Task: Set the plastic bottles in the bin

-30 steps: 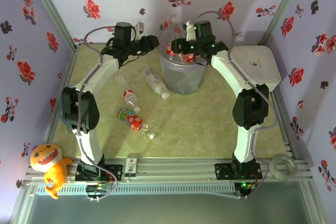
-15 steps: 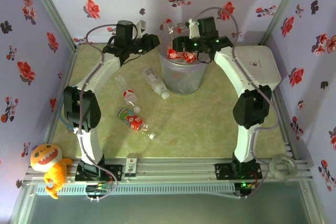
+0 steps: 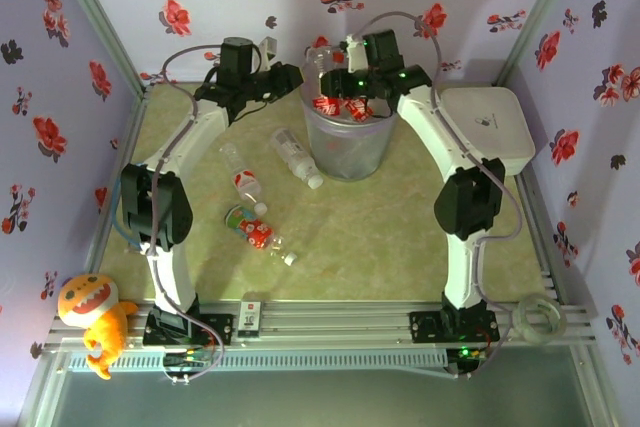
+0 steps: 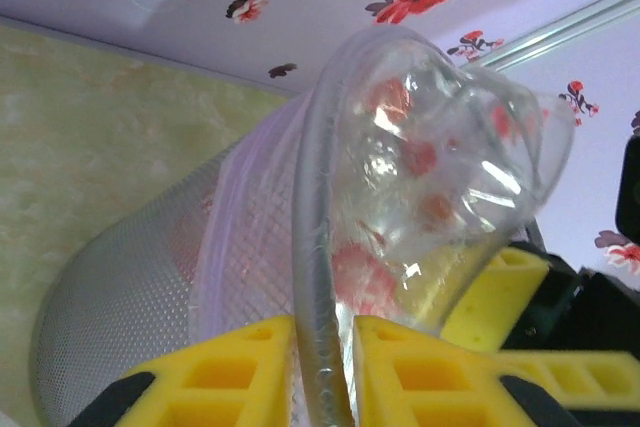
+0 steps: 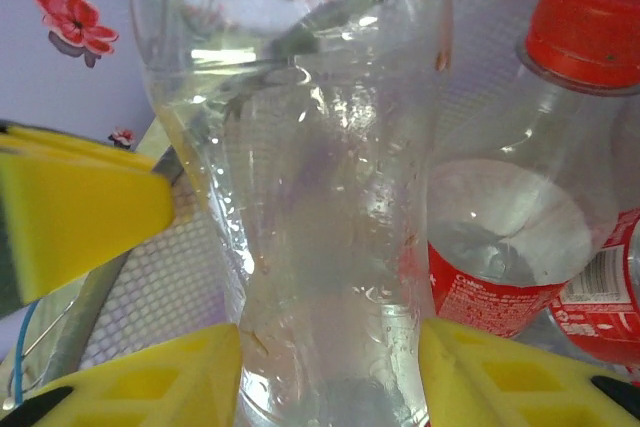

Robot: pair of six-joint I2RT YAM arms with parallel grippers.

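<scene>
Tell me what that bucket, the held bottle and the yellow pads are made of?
Bin: grey metal mesh, seemingly, with a clear plastic liner; finely perforated wall, reddish shapes showing through. Bottle: clear glossy plastic, with sharp highlights. Pads: matte yellow, perhaps foam or rubber; can't tell which.

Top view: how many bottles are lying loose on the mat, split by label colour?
White-label bottle: 1
Red-label bottles: 2
Total: 3
</scene>
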